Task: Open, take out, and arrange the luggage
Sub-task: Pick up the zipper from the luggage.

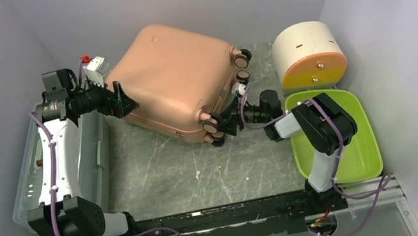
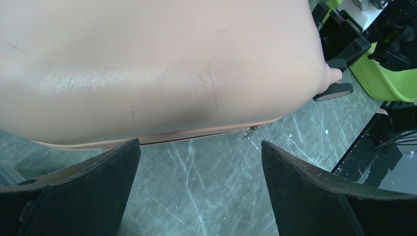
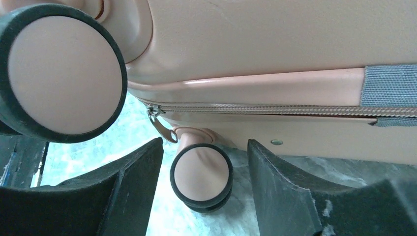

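The salmon-pink luggage (image 1: 177,78) lies flat and closed on the table, wheels toward the right. My left gripper (image 1: 123,99) is open at its left edge; in the left wrist view the shell (image 2: 157,64) fills the top, and my gripper (image 2: 199,145) has only bare table between its fingers. A small zipper pull (image 2: 252,129) hangs at the seam. My right gripper (image 1: 222,123) is open at the near wheel corner. In the right wrist view my gripper (image 3: 204,143) straddles a small wheel (image 3: 201,173) without touching it. A zipper pull (image 3: 162,126) hangs just left of that wheel.
A clear plastic bin (image 1: 29,182) stands along the left under my left arm. A lime-green tray (image 1: 360,143) sits at the right under my right arm. A white and orange cylinder (image 1: 309,55) stands behind the tray. Walls close in on both sides.
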You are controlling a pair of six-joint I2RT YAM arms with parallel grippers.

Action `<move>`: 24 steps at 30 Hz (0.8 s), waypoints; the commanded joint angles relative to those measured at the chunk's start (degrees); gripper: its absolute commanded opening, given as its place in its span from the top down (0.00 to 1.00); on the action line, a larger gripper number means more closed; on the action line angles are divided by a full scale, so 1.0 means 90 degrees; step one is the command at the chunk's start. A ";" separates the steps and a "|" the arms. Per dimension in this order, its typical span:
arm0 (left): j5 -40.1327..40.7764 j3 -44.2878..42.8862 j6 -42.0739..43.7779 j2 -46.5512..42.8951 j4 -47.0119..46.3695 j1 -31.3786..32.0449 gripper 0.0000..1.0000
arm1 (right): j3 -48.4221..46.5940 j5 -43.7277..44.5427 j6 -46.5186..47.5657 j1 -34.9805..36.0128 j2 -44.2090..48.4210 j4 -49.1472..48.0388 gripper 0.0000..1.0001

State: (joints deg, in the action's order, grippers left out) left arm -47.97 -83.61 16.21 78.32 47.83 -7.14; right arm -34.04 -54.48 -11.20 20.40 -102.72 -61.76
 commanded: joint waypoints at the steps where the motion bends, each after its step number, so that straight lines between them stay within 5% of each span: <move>1: -0.0139 0.0021 0.0039 -0.0172 -0.0115 0.0012 0.01 | -0.0223 -0.0084 -0.0260 -0.0022 -0.0029 -0.0487 0.35; 19: -0.0160 0.0094 0.0026 -0.0220 -0.0129 0.0013 0.01 | -0.0259 -0.0358 -0.0194 0.0417 -0.0066 -0.0527 0.35; 24: -0.0165 0.0142 0.0011 -0.0227 -0.0183 0.0013 0.01 | -0.0384 -0.0302 -0.0224 0.0475 -0.0090 -0.0365 0.48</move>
State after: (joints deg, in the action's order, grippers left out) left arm -47.97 -82.70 16.21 78.19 47.62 -7.14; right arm -34.76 -55.86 -13.10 23.27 -103.22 -62.98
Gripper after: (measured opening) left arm 0.991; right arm 0.574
